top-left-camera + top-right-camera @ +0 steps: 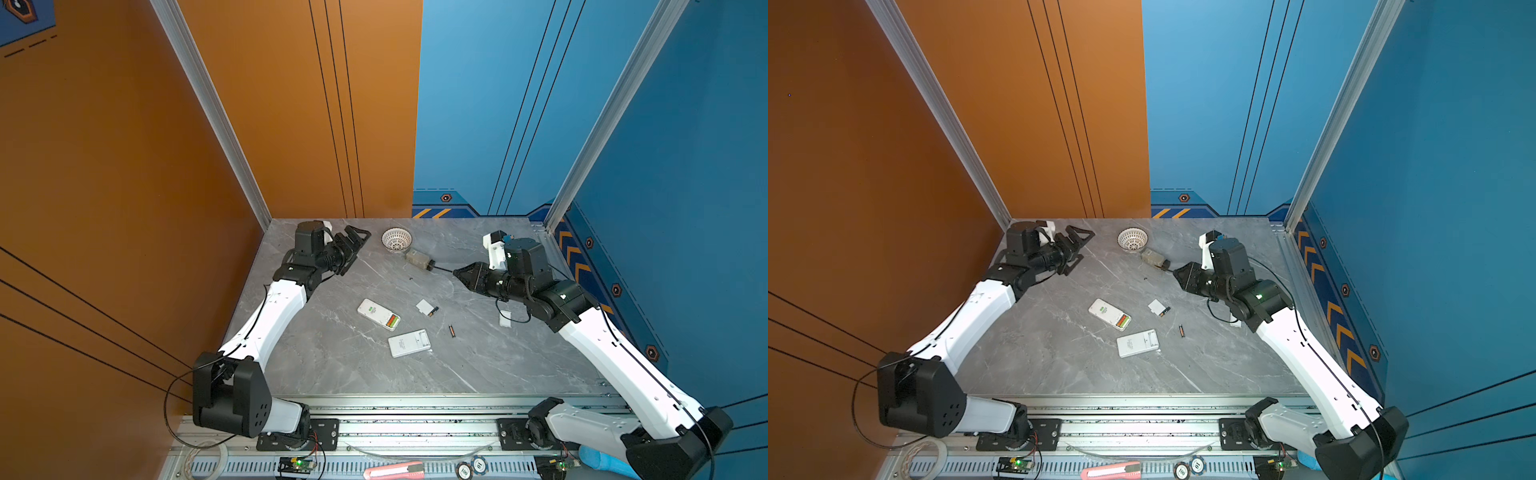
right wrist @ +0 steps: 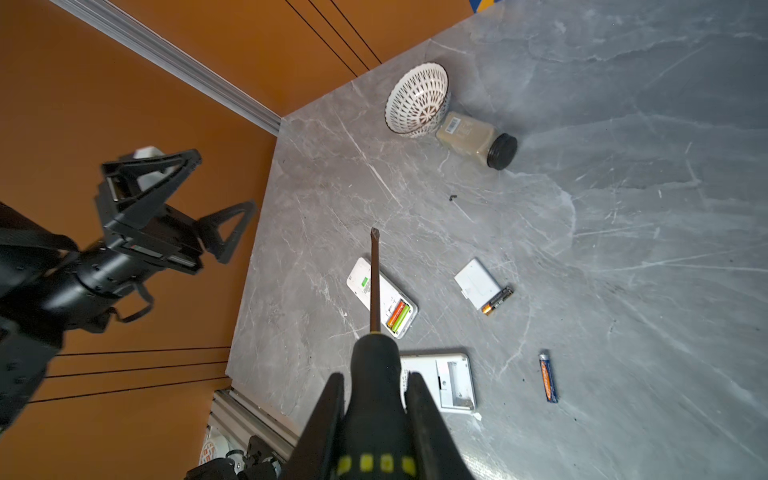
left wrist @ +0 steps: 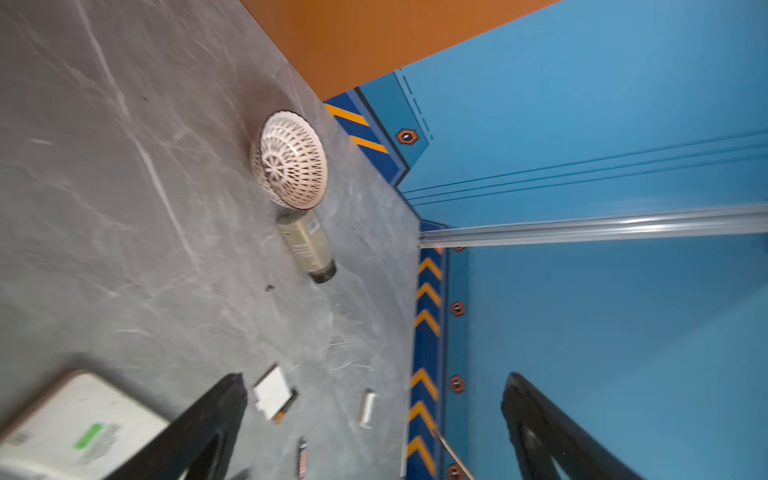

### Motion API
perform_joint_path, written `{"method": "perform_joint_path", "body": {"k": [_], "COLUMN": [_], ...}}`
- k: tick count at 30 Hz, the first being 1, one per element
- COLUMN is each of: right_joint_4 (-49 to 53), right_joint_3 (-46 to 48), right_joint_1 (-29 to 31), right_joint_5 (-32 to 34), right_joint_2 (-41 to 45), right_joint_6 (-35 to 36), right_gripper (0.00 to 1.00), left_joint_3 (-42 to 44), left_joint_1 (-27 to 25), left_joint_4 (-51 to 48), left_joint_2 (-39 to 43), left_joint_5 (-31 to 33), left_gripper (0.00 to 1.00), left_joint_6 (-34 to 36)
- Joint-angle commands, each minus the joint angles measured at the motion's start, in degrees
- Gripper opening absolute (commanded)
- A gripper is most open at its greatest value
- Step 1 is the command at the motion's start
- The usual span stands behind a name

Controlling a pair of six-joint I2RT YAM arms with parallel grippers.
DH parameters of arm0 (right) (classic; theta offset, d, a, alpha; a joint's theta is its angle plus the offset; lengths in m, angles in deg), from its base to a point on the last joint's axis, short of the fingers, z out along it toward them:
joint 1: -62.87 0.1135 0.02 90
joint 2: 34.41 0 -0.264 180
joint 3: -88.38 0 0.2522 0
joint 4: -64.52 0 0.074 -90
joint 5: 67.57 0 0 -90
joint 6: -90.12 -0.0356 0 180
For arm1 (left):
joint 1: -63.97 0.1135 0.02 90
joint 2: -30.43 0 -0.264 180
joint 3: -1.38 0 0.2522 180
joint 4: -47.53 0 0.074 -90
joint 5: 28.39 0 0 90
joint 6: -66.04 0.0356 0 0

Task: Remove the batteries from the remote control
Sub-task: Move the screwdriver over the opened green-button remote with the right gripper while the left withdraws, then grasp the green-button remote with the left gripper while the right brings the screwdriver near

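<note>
While the left arm rises from its near-left base and bends over the far-left corner of the table [image 1: 332,365], the left gripper [image 1: 356,253] faces right toward the middle of the scene with its fingers [image 3: 216,403] spread wide apart and nothing between them. The right arm runs up the right side from its near-right base and folds at the wrist, so that the right gripper [image 1: 461,274] points left across the far half of the table, its jaws clamped on the black handle of a screwdriver [image 2: 376,357]. In both top views the thin shaft sticks out to the left, and its tip sits close to the black cap of a jar [image 1: 419,259] lying on its side just beside a patterned bowl [image 1: 397,240]. The remote control [image 1: 374,311] lies face down mid-table, nearer than both grippers and between them, touching neither. Its compartment is uncovered, and the batteries [image 2: 398,316] rest inside it side by side, orange and light green. In the right wrist view the screwdriver shaft passes in front of this remote, though the top views show the tool well apart from it, farther and to the right. A loose battery [image 1: 433,311] lies against a white cover [image 1: 424,306] to the right of the remote, on the near-left side of the right gripper. Another battery [image 1: 452,331] lies alone a little nearer, and a second remote [image 1: 409,343] with an empty compartment sits nearest of all.
</note>
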Motion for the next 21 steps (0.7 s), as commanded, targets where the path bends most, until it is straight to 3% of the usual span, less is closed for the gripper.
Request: {"method": "perform_joint_path", "body": {"k": [1, 5, 7, 15, 21], "right_joint_4": [2.6, 1.6, 1.2, 1.2, 1.3], "right_joint_3": [1.2, 3.1, 3.1, 0.9, -0.8], "right_joint_1": [0.7, 0.5, 0.6, 0.2, 0.2], "right_joint_5": [3.4, 3.7, 3.1, 1.3, 0.3], "right_joint_2": [0.5, 0.6, 0.1, -4.0, -6.3], "right_joint_6": [-0.8, -1.2, -1.1, 0.0, 0.4], "right_gripper": [0.0, 0.0, 0.0, 0.0, 0.0], "left_joint_3": [-5.2, -2.8, 0.1, 7.3, 7.5], "left_joint_1": [-1.6, -6.3, -8.1, -8.2, -7.7], "left_joint_4": [-28.1, -31.1, -29.2, -25.5, -26.4], "left_joint_2": [-1.1, 0.8, 2.7, 2.2, -3.9], "left_joint_5": [7.5, 17.7, 22.3, 13.2, 15.2], "left_gripper": [0.98, 0.98, 0.98, 0.98, 0.98], "left_joint_6": [32.6, 50.9, 56.4, 81.7, 95.3]}}
